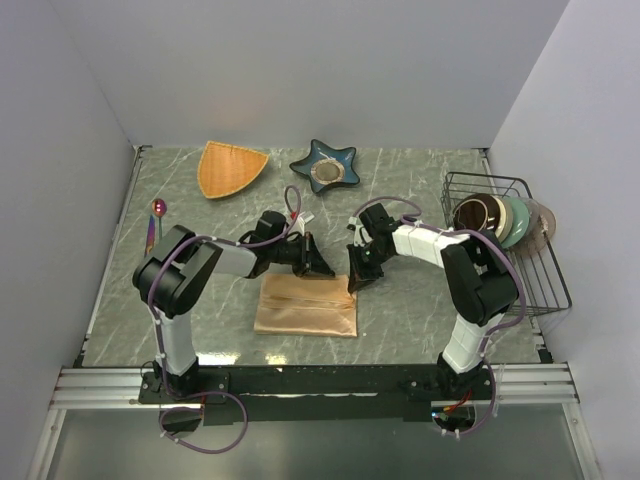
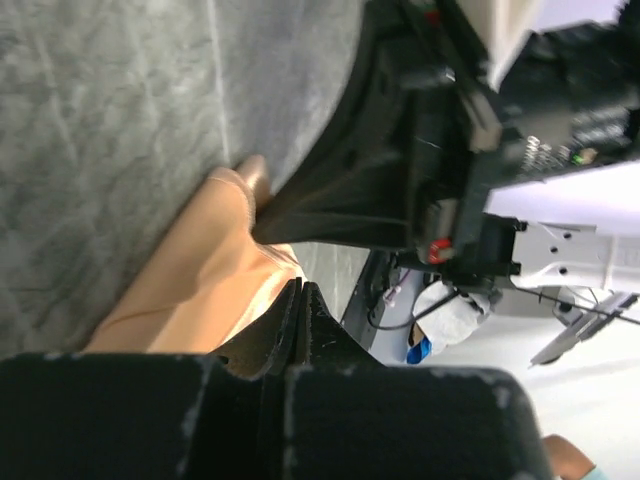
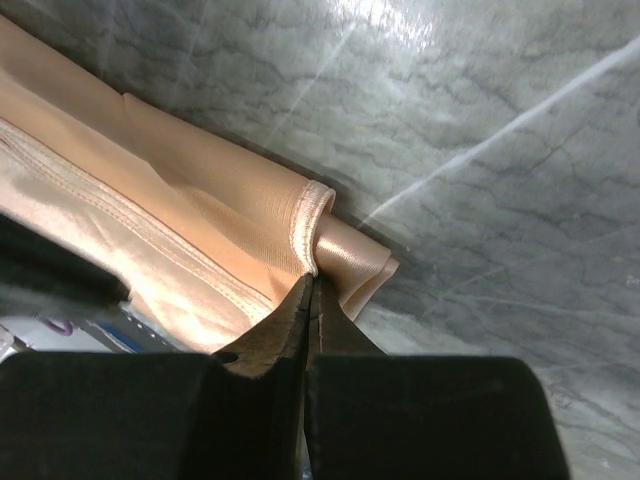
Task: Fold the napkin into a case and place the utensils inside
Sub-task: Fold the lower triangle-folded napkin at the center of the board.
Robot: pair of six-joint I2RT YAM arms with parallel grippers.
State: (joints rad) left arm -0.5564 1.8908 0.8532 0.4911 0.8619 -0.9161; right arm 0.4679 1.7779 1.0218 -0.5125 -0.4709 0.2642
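Right claw (image 3: 310,292) pinches napkin (image 3: 200,240) corner (left claw (image 2: 300,295) empty).

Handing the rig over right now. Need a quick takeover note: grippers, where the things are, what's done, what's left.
The left gripper is shut and empty above the far edge of the napkin, low over the table.
The right gripper is shut on the napkin's far right corner.
The napkin lies as a flat folded rectangle, centred between the arms.
The utensils lie at the table's left edge, apart from the napkin; how many I cannot tell.
Done: napkin partly folded.
Left: finish the case, then fetch the utensils and slide them in.
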